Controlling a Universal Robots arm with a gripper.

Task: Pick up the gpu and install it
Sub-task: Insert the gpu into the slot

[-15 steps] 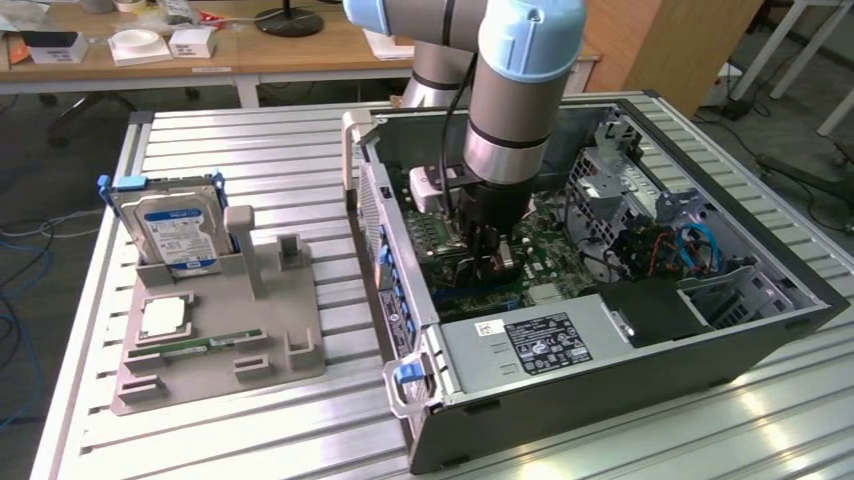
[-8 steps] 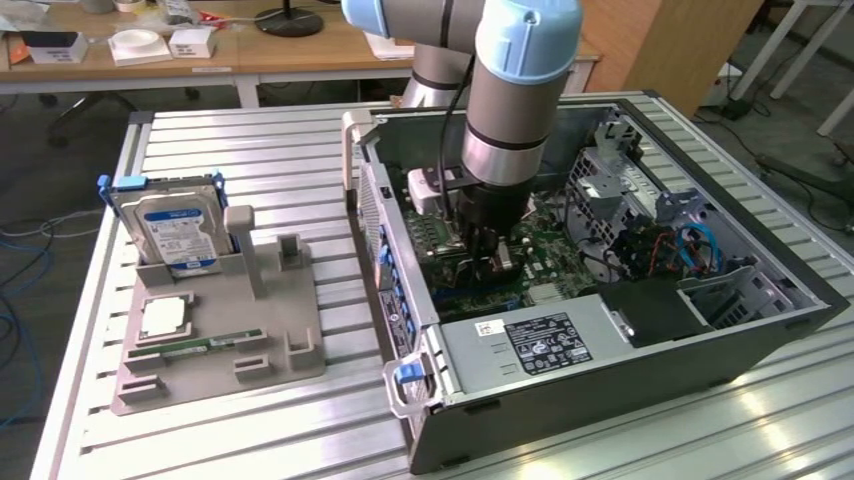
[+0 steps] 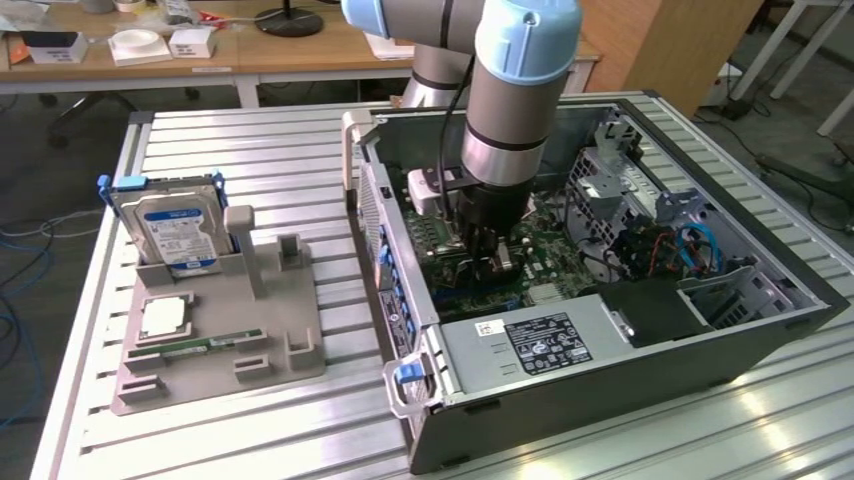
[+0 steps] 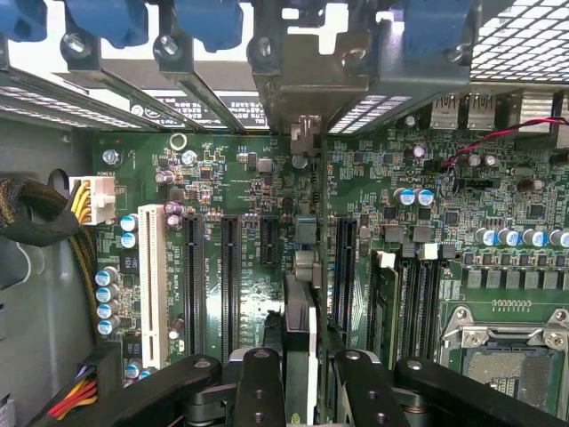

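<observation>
Clamping the gpu (image 4: 300,356) edge-on at lower centre of the frame, the gripper (image 3: 491,252) hangs inside the case (image 3: 747,330) over the slots (image 4: 229,276), and any tilt or misalignment could jam the card's edge against the motherboard (image 4: 498,213).

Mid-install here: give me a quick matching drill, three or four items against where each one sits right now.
Items:
1. gpu
2. hard drive
3. memory stick
4. power supply

Places:
A. lying flat on the grey holder
B. edge-on between the gripper fingers, over the motherboard
C. upright in the holder
D. inside the case, near edge

Pairs: 1-B, 2-C, 3-A, 4-D
</observation>
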